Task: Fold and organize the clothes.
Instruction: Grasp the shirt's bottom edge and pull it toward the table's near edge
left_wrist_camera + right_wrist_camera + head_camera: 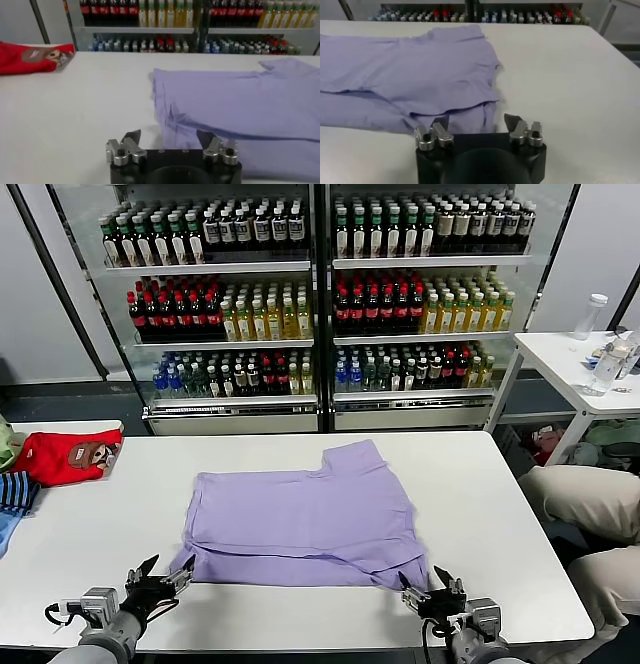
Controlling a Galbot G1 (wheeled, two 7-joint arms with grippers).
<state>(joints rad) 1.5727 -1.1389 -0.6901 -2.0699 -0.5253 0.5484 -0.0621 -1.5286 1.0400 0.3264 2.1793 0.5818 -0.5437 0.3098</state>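
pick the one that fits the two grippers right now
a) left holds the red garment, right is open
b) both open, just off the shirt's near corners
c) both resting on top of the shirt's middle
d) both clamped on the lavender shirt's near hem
b: the left gripper and right gripper both show spread fingers with nothing between them, at the near corners of the lavender T-shirt.

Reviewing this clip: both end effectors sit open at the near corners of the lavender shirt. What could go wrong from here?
1. The lavender T-shirt is already folded at its near hem, so the left end effector or right end effector might pinch only the top layer.
2. Only one sleeve sticks out at the far edge, so the next fold may come out lopsided.
3. Uneven lifting could drag the shirt across the table.
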